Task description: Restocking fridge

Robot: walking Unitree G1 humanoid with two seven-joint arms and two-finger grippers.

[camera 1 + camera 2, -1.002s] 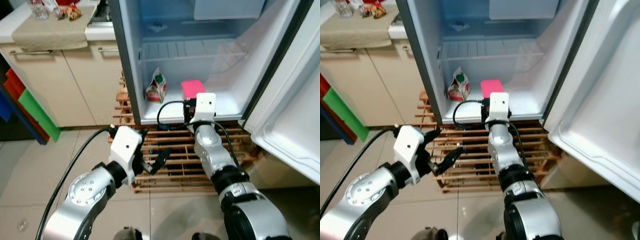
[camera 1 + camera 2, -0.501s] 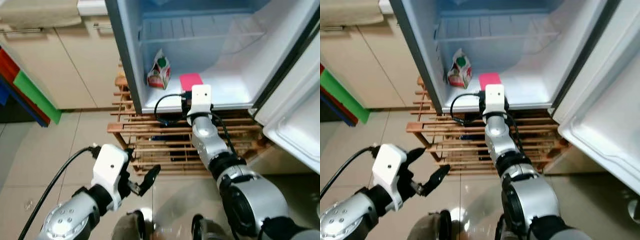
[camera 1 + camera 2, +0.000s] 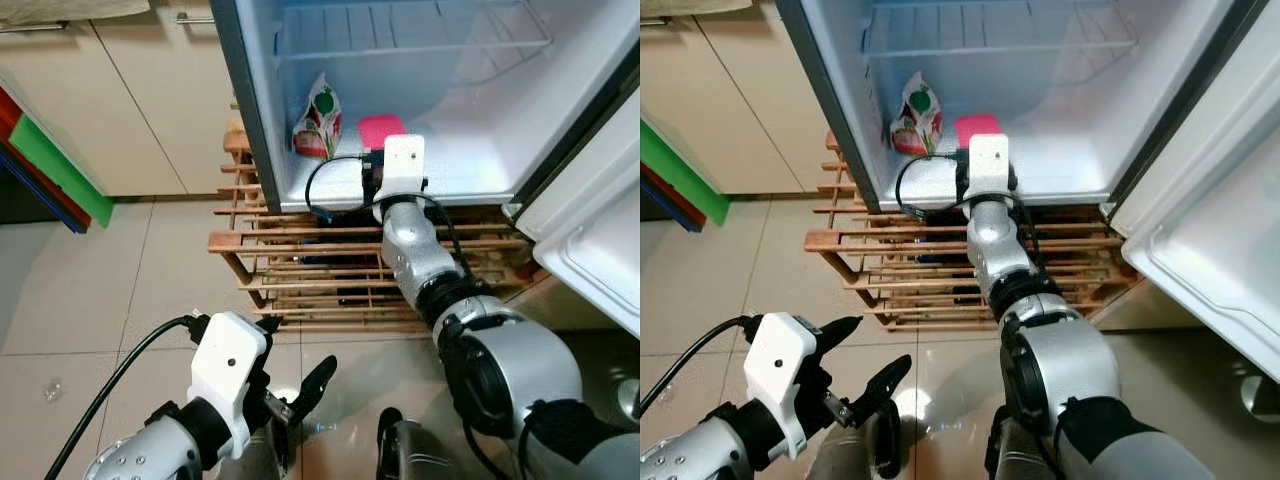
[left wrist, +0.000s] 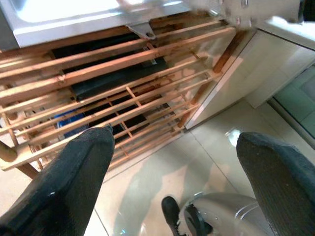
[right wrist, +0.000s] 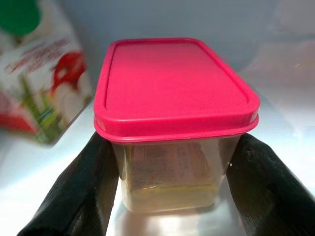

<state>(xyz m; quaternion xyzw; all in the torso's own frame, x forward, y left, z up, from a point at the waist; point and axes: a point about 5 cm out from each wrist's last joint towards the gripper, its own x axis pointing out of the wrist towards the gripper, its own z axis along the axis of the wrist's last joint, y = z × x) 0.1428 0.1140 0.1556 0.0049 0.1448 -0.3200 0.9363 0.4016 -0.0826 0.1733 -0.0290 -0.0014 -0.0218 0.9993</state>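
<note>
You are not getting any readable text, brand, number or sign in these views. The carton [image 5: 42, 73] standing on the fridge floor [image 3: 470, 170] is showing red and green artwork and some blurred lines of print, too soft to make out. The clear container [image 5: 174, 123] with the pink lid is showing a pale sheet or label inside, its marks too faint to read. The white housings on both wrists are showing no lettering you can read.
</note>
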